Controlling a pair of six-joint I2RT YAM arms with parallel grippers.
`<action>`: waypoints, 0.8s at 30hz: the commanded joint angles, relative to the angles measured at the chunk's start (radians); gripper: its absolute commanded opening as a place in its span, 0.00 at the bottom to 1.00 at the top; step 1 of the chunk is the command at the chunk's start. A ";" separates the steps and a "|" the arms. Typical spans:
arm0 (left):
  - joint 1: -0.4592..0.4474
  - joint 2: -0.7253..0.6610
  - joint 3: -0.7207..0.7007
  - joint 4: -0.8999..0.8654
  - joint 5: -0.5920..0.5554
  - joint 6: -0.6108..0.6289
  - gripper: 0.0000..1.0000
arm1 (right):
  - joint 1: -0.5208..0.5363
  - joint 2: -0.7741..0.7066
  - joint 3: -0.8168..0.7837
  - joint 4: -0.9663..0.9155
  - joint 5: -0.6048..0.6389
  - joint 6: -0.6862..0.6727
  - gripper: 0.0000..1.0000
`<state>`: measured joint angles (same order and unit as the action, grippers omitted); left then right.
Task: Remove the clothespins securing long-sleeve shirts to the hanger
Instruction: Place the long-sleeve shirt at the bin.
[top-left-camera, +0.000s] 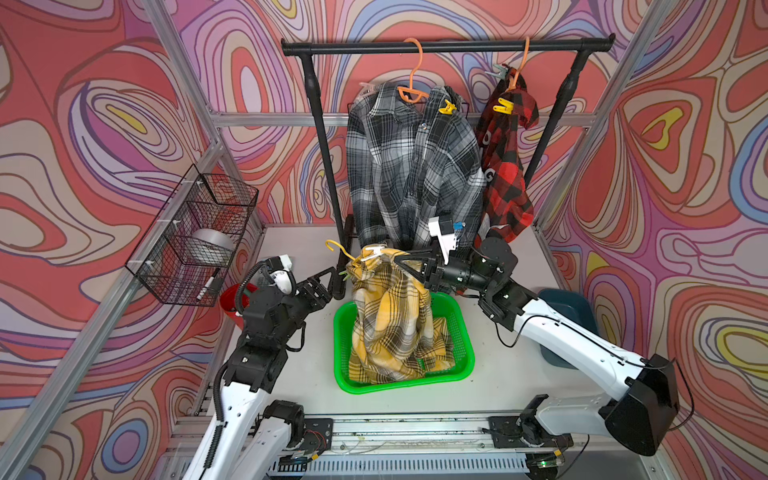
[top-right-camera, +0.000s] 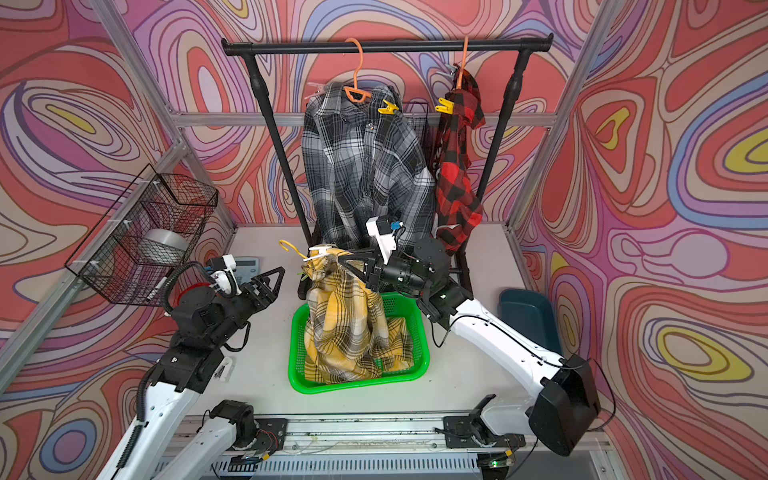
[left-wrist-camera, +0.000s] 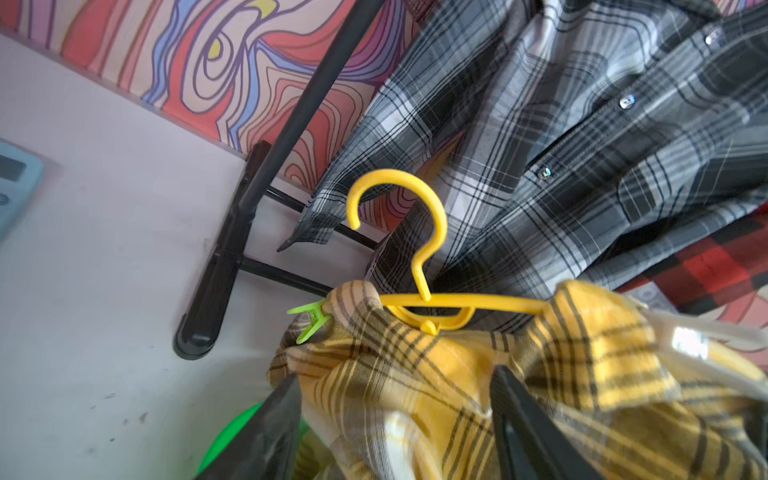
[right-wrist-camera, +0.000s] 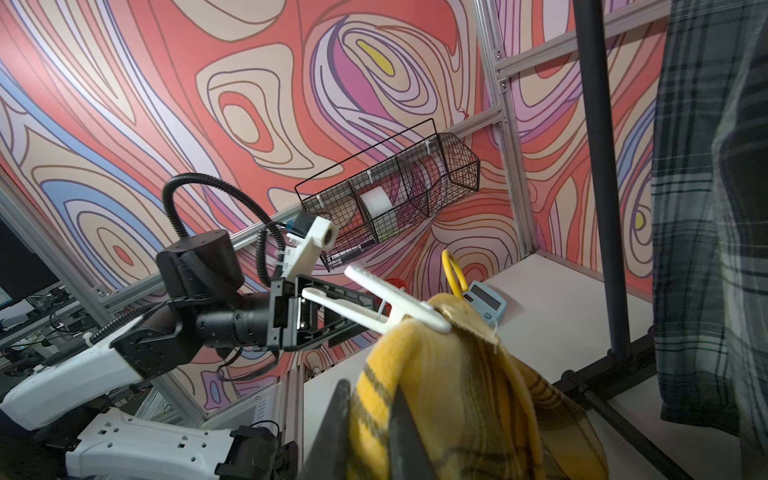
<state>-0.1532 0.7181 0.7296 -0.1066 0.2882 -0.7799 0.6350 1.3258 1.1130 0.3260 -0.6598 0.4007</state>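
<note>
My right gripper (top-left-camera: 401, 264) is shut on the shoulder of the yellow-black shirt (top-left-camera: 390, 320). The shirt hangs on a yellow hanger (left-wrist-camera: 419, 257) over the green basket (top-left-camera: 465, 357). A white clothespin (right-wrist-camera: 374, 305) grips the shoulder next to my right gripper (right-wrist-camera: 368, 424). A green clothespin (left-wrist-camera: 309, 318) grips the hanger's other end. My left gripper (top-right-camera: 279, 282) stands open just left of the shirt, holding nothing. On the rack hang the grey plaid shirt (top-left-camera: 411, 166) with a yellow clothespin (top-left-camera: 448, 109) and the red-black shirt (top-left-camera: 505, 158) with another yellow clothespin (top-left-camera: 503, 106).
The black rack's bar (top-left-camera: 449, 45) spans the back, and its left post foot (left-wrist-camera: 208, 299) stands close to my left gripper. A wire basket (top-left-camera: 195, 237) hangs on the left frame. A red cup (top-left-camera: 230, 299), a calculator (left-wrist-camera: 16, 183) and a blue bin (top-left-camera: 569, 307) sit on the table.
</note>
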 joint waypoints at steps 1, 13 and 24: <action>0.044 0.049 -0.022 0.247 0.246 -0.127 0.66 | -0.005 -0.027 0.036 0.039 -0.026 0.001 0.00; 0.069 0.253 -0.015 0.527 0.312 -0.165 0.57 | -0.005 -0.039 0.036 0.051 -0.046 0.015 0.00; 0.069 0.350 -0.004 0.653 0.293 -0.165 0.58 | -0.005 -0.016 0.026 0.113 -0.075 0.071 0.00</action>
<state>-0.0906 1.0382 0.6949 0.4351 0.5758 -0.9222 0.6350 1.3239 1.1133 0.3557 -0.7132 0.4431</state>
